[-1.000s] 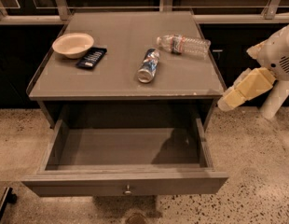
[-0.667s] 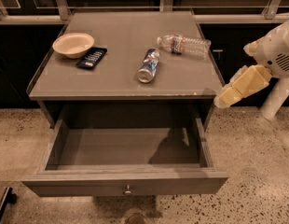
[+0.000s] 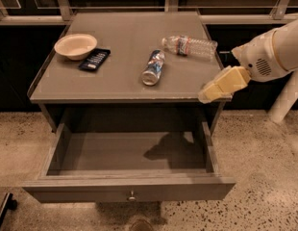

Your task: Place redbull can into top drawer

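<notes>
Jaws of the gripper cannot be told as parted or closed from this angle. Nothing is in them, for the redbull can lies on its side on the cabinet top, silver end toward the front edge, well apart from the gripper.

In the camera view the gripper hangs at the cabinet's front right corner, above the open drawer's right side, with the white arm reaching in from the right. The top drawer is pulled fully out and nothing lies on the part of its floor that shows. Its knob faces the camera. A clear water bottle lies behind the can, and a cream bowl and a dark flat packet sit at the left.

As for progress, the drawer is open. The reach, the grasp, the carry and the release into the drawer are all left to do.

Against the earlier frames, the gripper has moved left, from clear of the cabinet to over its corner. The can, bottle, bowl and drawer have not shifted.
</notes>
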`<state>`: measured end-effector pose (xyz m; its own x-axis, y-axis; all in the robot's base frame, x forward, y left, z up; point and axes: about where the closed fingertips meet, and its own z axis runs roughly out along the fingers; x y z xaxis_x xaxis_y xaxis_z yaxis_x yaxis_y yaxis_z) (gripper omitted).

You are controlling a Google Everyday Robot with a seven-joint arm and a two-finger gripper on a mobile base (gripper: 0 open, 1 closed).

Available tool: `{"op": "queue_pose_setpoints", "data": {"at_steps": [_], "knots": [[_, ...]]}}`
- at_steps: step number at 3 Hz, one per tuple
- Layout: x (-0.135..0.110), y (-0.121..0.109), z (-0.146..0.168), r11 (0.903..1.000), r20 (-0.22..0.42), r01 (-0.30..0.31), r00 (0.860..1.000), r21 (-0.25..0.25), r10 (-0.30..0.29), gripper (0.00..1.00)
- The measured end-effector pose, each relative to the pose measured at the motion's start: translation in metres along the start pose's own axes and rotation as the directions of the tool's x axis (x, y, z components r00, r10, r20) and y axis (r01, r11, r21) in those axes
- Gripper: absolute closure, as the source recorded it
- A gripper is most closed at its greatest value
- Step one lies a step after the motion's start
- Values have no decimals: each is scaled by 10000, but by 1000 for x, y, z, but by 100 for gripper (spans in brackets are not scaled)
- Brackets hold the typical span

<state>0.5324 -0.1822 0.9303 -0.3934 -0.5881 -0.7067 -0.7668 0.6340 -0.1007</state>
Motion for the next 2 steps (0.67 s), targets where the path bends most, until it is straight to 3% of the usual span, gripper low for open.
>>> {"op": "queue_pose_setpoints", "data": {"at_steps": [2], "knots": [[-33, -29, 58, 9979, 1011, -495, 9934, -407, 534, 0]]}}
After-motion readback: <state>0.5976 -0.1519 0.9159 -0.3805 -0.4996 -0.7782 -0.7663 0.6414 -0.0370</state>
